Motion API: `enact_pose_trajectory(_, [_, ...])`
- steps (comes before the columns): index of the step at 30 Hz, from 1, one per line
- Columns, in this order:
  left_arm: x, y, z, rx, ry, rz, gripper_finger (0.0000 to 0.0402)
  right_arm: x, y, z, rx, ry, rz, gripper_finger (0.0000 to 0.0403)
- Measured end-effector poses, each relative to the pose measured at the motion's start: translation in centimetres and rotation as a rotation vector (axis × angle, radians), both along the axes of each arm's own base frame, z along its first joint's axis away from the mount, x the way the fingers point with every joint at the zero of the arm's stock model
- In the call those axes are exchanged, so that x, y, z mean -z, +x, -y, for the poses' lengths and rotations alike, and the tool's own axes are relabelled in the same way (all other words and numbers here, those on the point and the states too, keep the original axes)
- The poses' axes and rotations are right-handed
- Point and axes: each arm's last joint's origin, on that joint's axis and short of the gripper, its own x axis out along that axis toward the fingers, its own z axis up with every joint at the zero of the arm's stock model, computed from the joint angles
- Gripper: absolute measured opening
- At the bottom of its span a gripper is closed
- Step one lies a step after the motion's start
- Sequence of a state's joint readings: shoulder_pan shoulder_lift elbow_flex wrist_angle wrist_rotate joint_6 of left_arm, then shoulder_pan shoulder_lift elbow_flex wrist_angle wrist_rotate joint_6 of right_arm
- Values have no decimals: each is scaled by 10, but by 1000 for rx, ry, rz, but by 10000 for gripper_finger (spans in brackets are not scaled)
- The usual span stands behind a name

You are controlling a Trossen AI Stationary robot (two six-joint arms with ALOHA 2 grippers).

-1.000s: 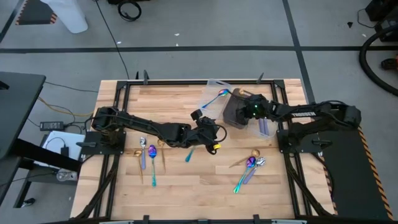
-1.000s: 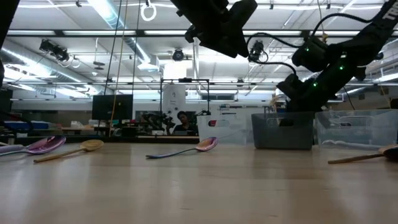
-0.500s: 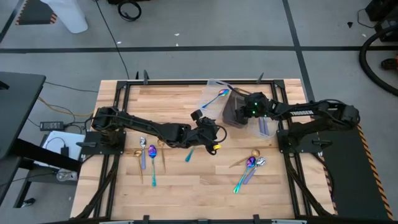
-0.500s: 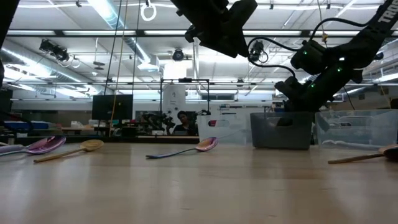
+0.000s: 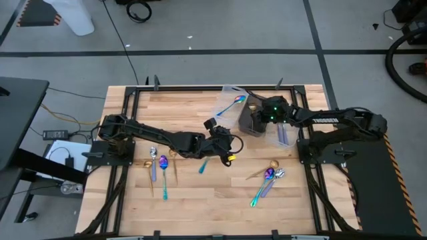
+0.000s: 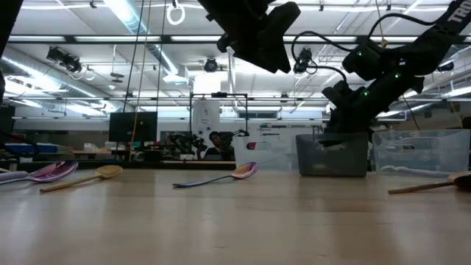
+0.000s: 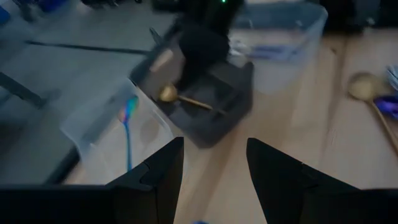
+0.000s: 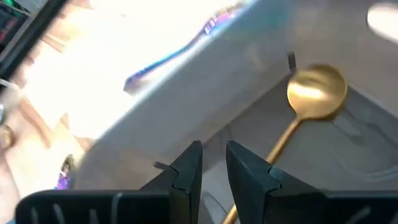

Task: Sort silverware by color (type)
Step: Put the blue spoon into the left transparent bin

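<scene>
Two dark arms are shown over a pale butcher-block wooden table [image 5: 193, 200] framed in black rails on a grey floor. The right gripper [image 5: 261, 115], fingers slightly parted and empty, is held over the dark brown-grey rectangular bin [image 5: 249, 124], in which a shiny gold spoon [image 8: 311, 99] lies. An iridescent spoon [image 5: 231, 105] rests in the adjoining clear plastic tray [image 5: 227, 100]. The left gripper [image 5: 225, 155], fingers spread and empty, hangs at table centre above a teal spoon [image 5: 203, 165]. Other spoons lie scattered left [image 5: 163, 175] and right [image 5: 267, 179]. Beyond, a fluorescent-lit workshop is seen.
</scene>
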State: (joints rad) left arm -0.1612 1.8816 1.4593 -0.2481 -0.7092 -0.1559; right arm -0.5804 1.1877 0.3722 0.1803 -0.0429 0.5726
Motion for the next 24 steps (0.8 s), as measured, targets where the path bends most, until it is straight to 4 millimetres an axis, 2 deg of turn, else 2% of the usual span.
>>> enact_pose_trajectory(4, [8, -4, 1, 33, -119, -59, 183, -10, -2, -2, -21, -50, 31, 82])
enact_pose_trajectory(8, [20, -11, -1, -29, -243, -99, 183, -24, -3, -10, -93, -149, 66, 82])
enact_pose_trajectory(17, [65, -28, -8, -182, -333, -147, 183, -60, -8, -36, -171, -447, 140, 82])
enact_pose_trajectory(24, [91, -32, -13, -264, -408, -157, 183, -70, -8, -55, -243, -488, 201, 82])
